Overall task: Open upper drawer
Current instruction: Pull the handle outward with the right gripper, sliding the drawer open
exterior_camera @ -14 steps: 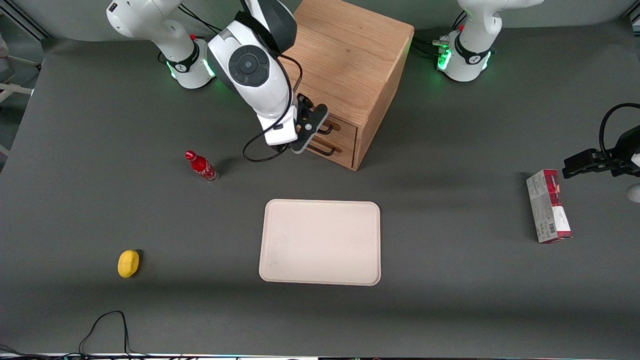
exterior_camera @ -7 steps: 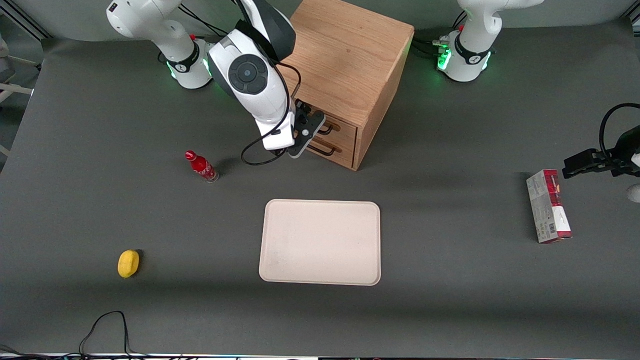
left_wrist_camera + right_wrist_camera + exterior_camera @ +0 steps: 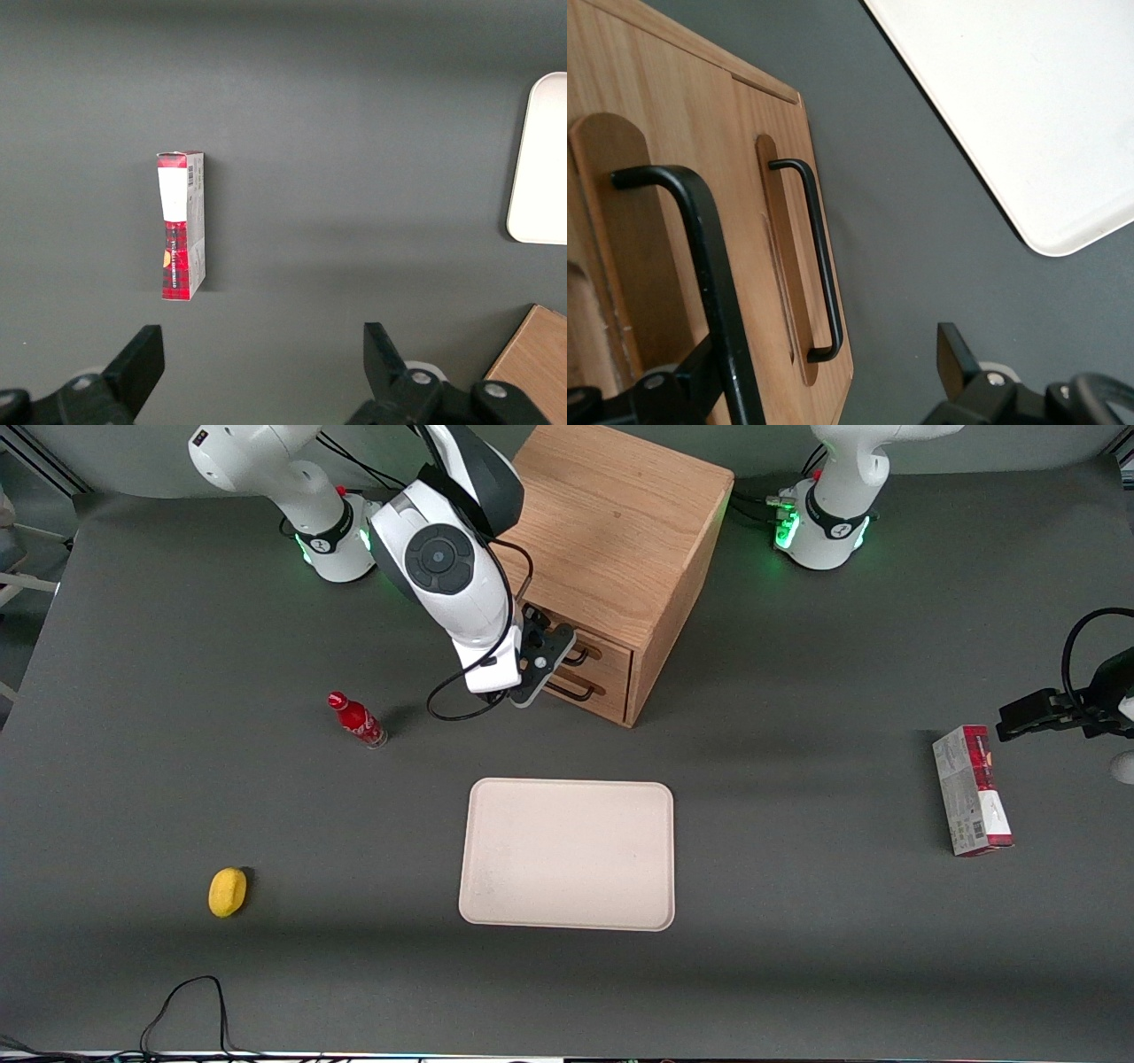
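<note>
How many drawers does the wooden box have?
2, stacked on the cabinet's front: the upper drawer, where the end effector sits at its black handle, fingers open, and the lower drawer beneath it.

Grey table (image 3: 797, 974): cabinet (image 3: 620, 540), tray (image 3: 568, 855), bottle (image 3: 356, 720), lemon (image 3: 228, 892), carton (image 3: 971, 790).

Upper drawer (image 3: 592, 657) half-hidden by pincer (image 3: 542, 657)

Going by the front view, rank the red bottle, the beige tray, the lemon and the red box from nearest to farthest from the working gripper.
The gripper is at the upper drawer front.
1. Red bottle, beside the cabinet, toward the working arm's end.
2. Beige tray, nearer the camera.
3. Lemon, near the camera.
4. Red box, at the parked arm's end.
</note>
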Robot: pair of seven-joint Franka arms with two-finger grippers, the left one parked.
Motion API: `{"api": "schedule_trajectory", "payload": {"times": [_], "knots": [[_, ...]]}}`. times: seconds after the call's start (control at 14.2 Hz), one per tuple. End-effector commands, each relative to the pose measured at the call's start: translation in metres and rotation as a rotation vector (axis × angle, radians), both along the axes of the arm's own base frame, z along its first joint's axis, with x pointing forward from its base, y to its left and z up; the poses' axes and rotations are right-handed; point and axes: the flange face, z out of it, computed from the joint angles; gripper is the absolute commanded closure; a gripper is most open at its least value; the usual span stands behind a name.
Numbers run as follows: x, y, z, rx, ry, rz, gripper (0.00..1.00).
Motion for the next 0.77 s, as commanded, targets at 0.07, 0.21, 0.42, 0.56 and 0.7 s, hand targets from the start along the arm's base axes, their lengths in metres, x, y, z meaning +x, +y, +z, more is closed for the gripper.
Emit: {"api": "schedule_trajectory", "payload": {"times": [0.07,0.21,0.42,0.56,0.7], "knots": [[0.016,-0.005,-0.006,-0.007,-0.024,0.01,0.0],[0.028,-0.013,-0.001,-0.003,-0.031,-0.011,0.0],[0.045,-0.021,0.003,0.001,-0.044,-0.037,0.0],[0.058,-0.028,0.001,0.007,-0.051,-0.008,0.0],[0.073,-0.038,0.001,0.005,-0.048,-0.011,0.0]]}}
